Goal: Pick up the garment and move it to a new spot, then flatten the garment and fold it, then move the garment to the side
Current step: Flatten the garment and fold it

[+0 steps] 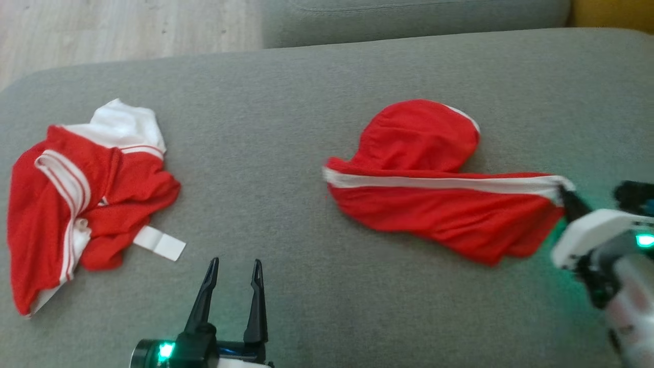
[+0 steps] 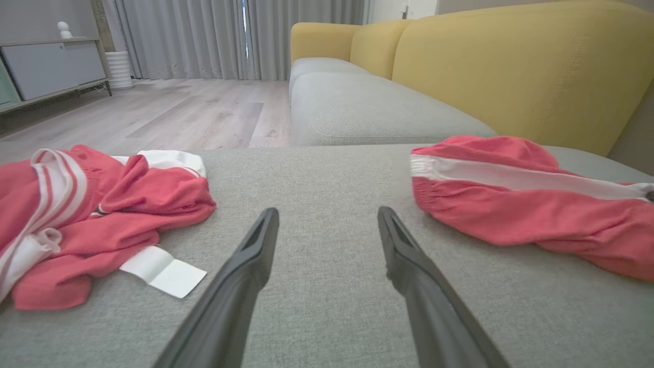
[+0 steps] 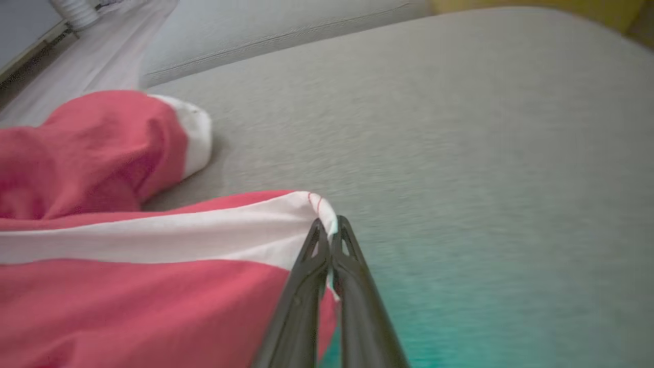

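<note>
Two fingers of my right gripper (image 3: 330, 225) pinch white stripe (image 3: 153, 237) end of red shorts (image 1: 439, 217); left gripper (image 1: 235, 263) gapes empty. I should lift slowly, guarding against slip.

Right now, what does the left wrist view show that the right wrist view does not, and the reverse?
Left wrist view: the open left end effector, a crumpled red-and-white garment with a white tag, the yellow backrest and curtains. Right wrist view: the right end effector shut on the corner of the white band of the red garment. Shared: that red garment, the grey cushion and wooden floor.
</note>
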Available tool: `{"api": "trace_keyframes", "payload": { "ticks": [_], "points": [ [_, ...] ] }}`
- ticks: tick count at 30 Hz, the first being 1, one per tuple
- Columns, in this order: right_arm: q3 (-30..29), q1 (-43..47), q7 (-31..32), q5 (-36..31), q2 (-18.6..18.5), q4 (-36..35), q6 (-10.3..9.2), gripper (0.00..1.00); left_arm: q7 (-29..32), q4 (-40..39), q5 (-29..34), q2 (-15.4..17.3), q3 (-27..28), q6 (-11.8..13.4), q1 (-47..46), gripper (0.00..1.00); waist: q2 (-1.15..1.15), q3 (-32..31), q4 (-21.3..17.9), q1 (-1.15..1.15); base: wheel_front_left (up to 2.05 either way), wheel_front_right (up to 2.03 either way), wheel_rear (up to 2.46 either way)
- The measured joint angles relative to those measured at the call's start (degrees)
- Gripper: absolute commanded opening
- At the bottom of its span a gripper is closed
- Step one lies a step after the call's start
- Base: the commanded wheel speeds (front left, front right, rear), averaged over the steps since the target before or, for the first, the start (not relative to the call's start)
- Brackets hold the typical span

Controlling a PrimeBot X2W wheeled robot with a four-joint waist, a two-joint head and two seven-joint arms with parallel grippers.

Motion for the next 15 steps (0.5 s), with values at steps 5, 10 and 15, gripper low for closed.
{"api": "trace_keyframes", "payload": {
  "ticks": [5,10,15],
  "points": [
    [-1.7,0.0,-1.8,-2.2,-4.0,1.9,0.00,0.00,0.0,-0.3,-1.5,0.0,-0.3,-4.1,-1.7,1.00,0.00,0.2,-2.0,0.00,0.00,0.00,0.00],
    [-2.2,0.0,-2.6,-3.2,-5.0,2.2,0.00,0.00,0.0,1.3,-1.8,0.0,-2.5,-10.1,-7.1,1.00,0.00,0.9,-3.2,0.00,0.00,0.00,0.00],
    [-2.5,-0.2,-3.0,-3.6,-4.2,2.2,0.00,0.00,0.0,8.8,-0.3,0.8,-11.1,-16.1,-14.8,1.00,0.00,1.3,-4.9,0.00,0.00,0.00,0.00]
  ]
}}
